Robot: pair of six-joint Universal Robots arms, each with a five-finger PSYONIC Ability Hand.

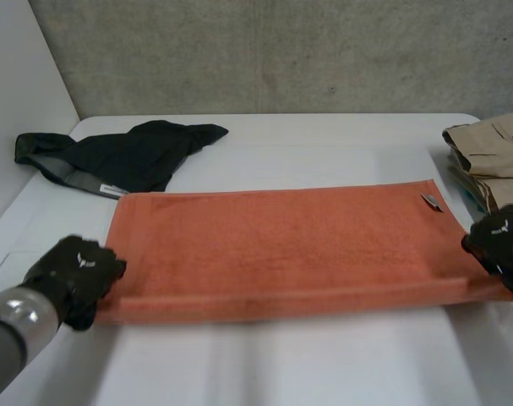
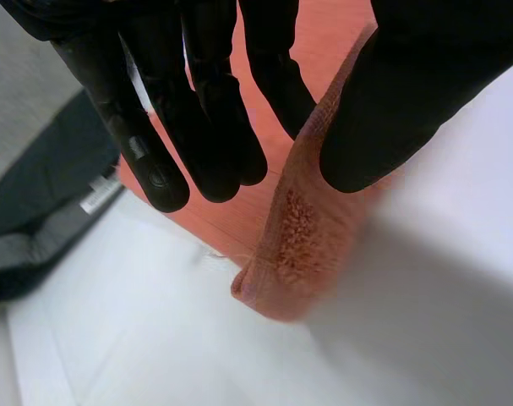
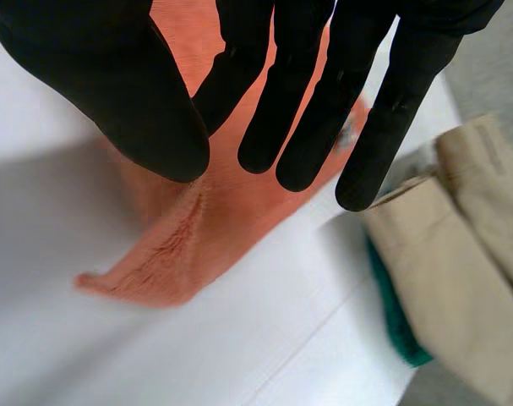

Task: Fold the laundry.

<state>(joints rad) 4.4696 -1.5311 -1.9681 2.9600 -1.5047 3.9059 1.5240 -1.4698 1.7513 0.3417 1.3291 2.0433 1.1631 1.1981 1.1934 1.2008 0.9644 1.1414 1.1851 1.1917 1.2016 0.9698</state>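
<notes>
The left robot hand (image 1: 74, 275) pinches the towel (image 1: 281, 245) at its near corner between thumb and straight fingers. The right robot hand (image 1: 501, 237) pinches the other near corner likewise. Between them the near edge stands up as a ridge, the rest lying flat on the tabletop (image 1: 281, 364) beyond the fingertips. This looks like a lengthwise fold. Next, both must carry that edge forward together, level, onto the far edge. A black garment (image 1: 129, 156) lies beyond the left robot hand.

No wording is being made out anywhere. A small grey tag (image 1: 431, 201) is being shown at the orange towel's (image 1: 281, 245) two-o'clock corner, and a white label (image 1: 111, 189) on the black garment (image 1: 129, 152), both unreadable.
</notes>
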